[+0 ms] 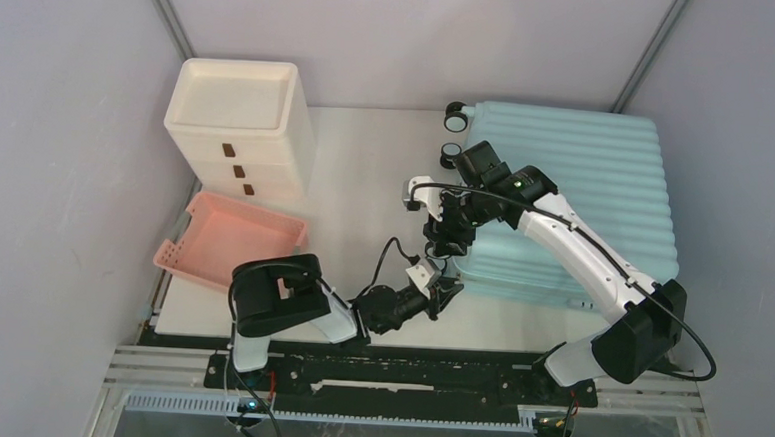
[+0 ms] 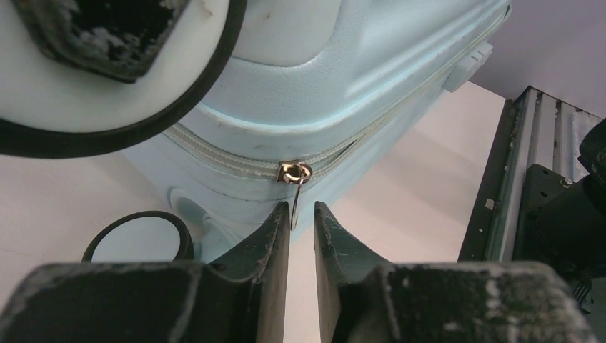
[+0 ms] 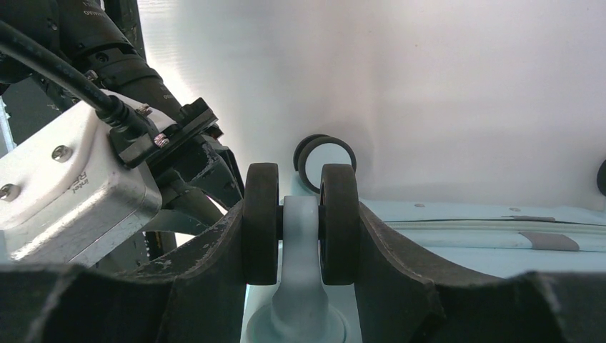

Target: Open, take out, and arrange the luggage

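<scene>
Left wrist view shows my left gripper (image 2: 301,214) narrowly open astride the zipper pull (image 2: 294,175), hanging vertically at frame centre from the luggage (image 2: 343,78) filling the upper frame, while my right gripper (image 3: 300,214) clamps its caster wheel (image 3: 261,221).

The pale aqua ribbed hard-shell luggage (image 1: 586,179) looks like smooth, faintly grained plastic. Its small zipper pull (image 2: 294,174) is shiny metal, its black caster wheel (image 3: 261,221) matt rubber. The white worktop (image 1: 366,177) is smooth.
</scene>
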Controlling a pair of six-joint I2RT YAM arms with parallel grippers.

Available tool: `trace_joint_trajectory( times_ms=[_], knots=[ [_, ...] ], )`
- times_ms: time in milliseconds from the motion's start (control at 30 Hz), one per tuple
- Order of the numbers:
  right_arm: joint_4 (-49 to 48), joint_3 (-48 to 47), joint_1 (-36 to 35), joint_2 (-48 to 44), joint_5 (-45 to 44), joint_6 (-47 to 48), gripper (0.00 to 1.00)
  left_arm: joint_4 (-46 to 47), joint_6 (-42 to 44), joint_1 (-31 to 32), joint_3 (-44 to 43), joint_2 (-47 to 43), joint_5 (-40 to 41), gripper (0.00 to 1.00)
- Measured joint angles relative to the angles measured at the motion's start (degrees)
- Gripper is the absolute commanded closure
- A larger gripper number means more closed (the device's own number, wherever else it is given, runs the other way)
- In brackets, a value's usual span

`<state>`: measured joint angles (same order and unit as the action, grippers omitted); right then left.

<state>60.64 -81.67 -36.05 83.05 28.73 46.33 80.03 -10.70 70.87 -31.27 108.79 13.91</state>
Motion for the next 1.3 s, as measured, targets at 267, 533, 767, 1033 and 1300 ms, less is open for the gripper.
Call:
trace_joint_trajectory(
  times_ms=[267,533,767,1033,1300],
  knots=[
    [-0.17,0.22,0.02,-0.13,0.09,-0.02,0.89,0.00,-1.33,0.09,0.00,0.00,1.11,0.91],
    [-0.55,0.59,0.09,-0.42,0.09,-0.07,0.91,0.24,-1.46,0.11,-0.04,0.00,1.57,1.00],
    [-1.31,1.38,0.28,-1.07,0.35,-0.07,0.91,0.35,-2.91,0.17,0.02,0.00,2.29,1.00],
    [-2.58,3.74,0.39,-3.37,1.05,0.55,0.92,1.51,-8.55,0.15,1.01,-0.02,3.08,1.00],
    [-2.29,6.08,0.42,-6.12,2.23,1.79,0.95,3.06,-11.56,-0.50,2.58,-0.33,3.50,1.00]
  ],
)
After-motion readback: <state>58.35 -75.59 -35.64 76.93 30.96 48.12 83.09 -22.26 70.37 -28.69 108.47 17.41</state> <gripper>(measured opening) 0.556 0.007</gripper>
